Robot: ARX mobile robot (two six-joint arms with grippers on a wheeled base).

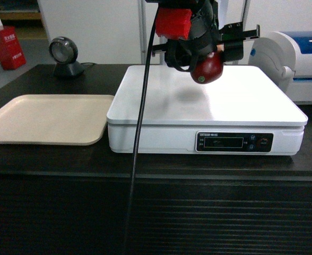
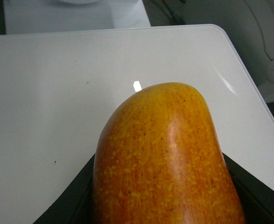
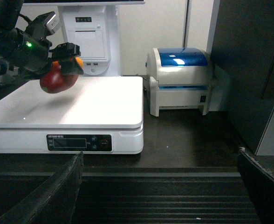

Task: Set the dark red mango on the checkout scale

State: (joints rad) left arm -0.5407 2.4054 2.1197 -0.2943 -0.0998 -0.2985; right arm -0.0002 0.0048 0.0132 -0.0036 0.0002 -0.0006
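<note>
One dark red mango [image 1: 208, 68] clamped in the left end effector [image 1: 201, 53], held in the air above the scale [image 1: 241, 101] platter, arm reaching down from overhead. Scale sits on the checkout tabletop [image 1: 156, 167] beside a beige tray [image 1: 44, 119]. Right end effector [image 3: 155, 186] low at the tabletop's front edge, fingers apart.

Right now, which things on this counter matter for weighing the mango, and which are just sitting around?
Part of the job:
- dark red mango, held above the platter, not yet down
- left claw gripping it
- scale
- checkout counter

Just lying about:
- beige tray, left of the scale
- barcode scanner behind the tray
- label printer, right of the scale
- red box, far left
</note>
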